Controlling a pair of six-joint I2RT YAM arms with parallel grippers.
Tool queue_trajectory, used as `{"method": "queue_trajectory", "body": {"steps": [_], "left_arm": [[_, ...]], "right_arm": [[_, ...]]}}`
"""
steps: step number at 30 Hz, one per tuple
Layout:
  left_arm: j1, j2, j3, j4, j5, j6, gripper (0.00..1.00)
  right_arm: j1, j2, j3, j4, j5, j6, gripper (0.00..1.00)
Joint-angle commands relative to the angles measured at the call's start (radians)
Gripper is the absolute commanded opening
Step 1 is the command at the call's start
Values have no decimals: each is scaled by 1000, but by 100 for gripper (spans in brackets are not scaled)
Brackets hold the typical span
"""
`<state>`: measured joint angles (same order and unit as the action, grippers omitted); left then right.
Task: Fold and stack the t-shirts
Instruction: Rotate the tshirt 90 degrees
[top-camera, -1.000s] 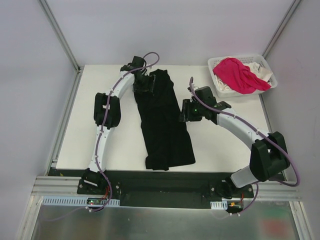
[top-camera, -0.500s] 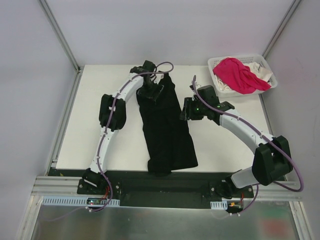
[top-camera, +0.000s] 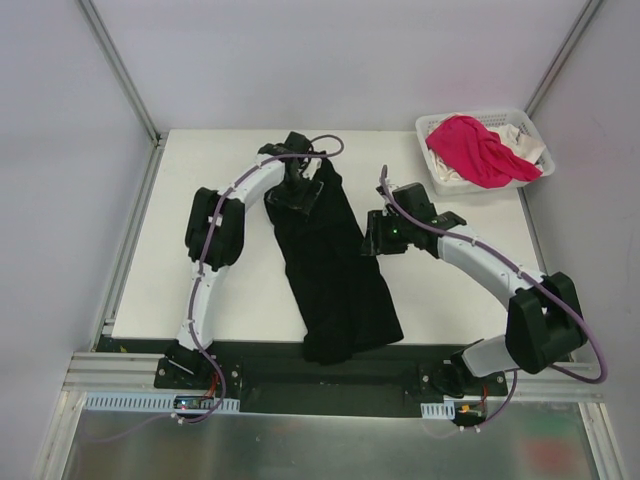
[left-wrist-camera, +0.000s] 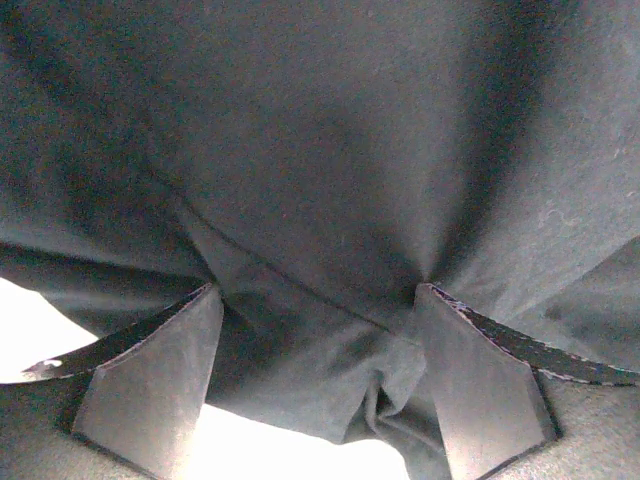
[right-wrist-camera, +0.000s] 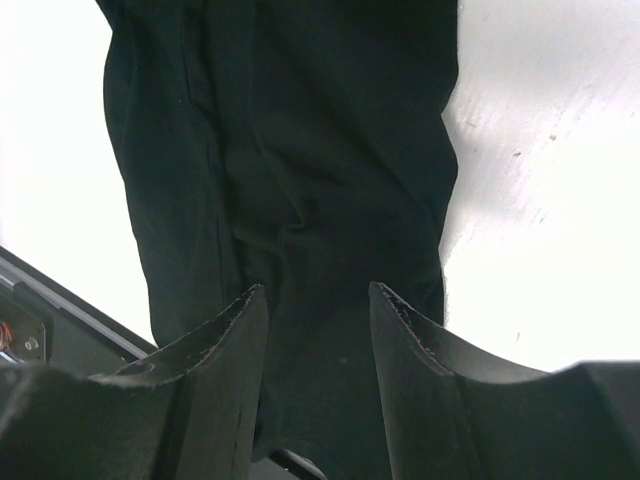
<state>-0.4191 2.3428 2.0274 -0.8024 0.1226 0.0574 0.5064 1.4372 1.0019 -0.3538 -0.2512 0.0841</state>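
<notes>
One black t-shirt (top-camera: 335, 270), lengthwise far-to-near, beneath wide-spread left gripper (left-wrist-camera: 318, 290) and half-spread right gripper (right-wrist-camera: 316, 292).

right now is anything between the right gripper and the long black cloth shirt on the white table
Nothing visible. The right gripper is well above the long black cloth shirt, with its fabric showing in the gap between the jaws.

Black t-shirt (left-wrist-camera: 330, 130): fills the view, creased
Left tool (left-wrist-camera: 318, 320): jaws apart, cloth bunched between
Surface (left-wrist-camera: 30, 320): white, lower left
</notes>
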Motion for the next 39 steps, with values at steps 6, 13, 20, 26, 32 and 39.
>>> {"method": "queue_trajectory", "body": {"steps": [6, 13, 20, 26, 32, 39], "left_arm": [[20, -301, -140, 121, -328, -200, 79], [20, -411, -199, 144, -359, -309, 79], [17, -507, -343, 172, -342, -346, 80], [17, -566, -433, 227, -400, -399, 80], [43, -521, -379, 236, -457, -456, 79], [59, -462, -312, 239, -373, -488, 78]], "right_arm": [[14, -106, -11, -51, 4, -44, 48], [11, -97, 10, -34, 35, -69, 48], [0, 282, 302, -20, 50, -72, 47], [-25, 408, 405, -17, -20, -53, 47], [-52, 289, 242, 27, -3, -49, 48], [-63, 172, 94, 73, 15, -38, 48]]}}
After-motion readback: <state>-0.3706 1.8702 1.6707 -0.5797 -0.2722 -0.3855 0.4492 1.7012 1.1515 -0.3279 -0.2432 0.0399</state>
